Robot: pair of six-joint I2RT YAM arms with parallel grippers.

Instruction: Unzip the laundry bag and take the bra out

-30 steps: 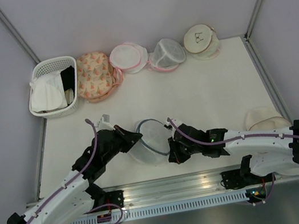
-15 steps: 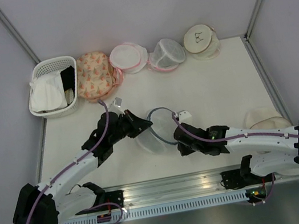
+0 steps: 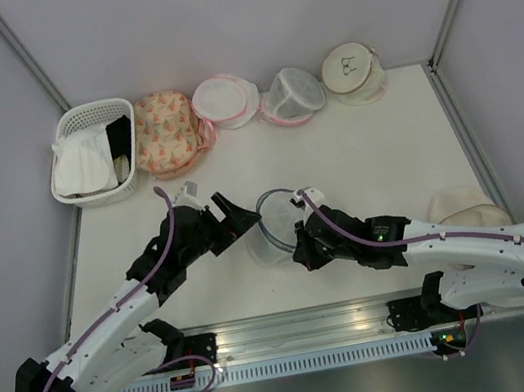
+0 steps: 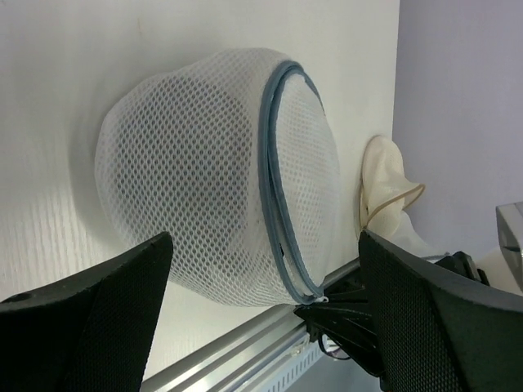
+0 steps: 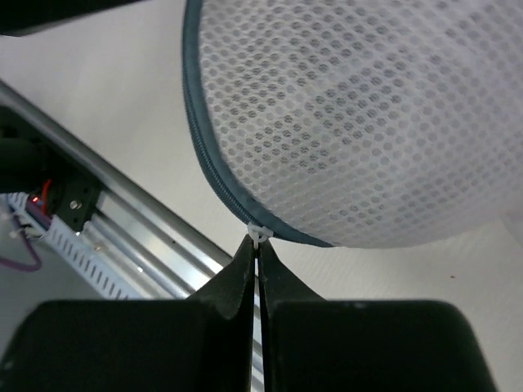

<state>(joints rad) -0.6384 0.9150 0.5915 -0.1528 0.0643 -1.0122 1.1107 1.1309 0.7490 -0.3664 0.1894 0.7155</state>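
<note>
A: where's the round white mesh laundry bag with the grey-blue zipper rim (image 3: 270, 227)?

B: Frame centre, nothing inside. Right gripper (image 5: 257, 245) is pinched on its small white zipper pull (image 5: 257, 233). Left gripper (image 4: 263, 286) gapes wide, holding nothing.

A: the white slatted basket (image 3: 76, 120)?

B: Upper left, white cloth (image 3: 81, 164) inside.

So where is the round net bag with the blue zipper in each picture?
Top external: the laundry bag sits at the middle, between the two arms.
Left wrist: the bag fills the middle, lying on the table between the open left gripper fingers.
Right wrist: the bag fills the upper part, above the shut right gripper.
Shared landmark: the grey-blue zipper rim around the bag.
</note>
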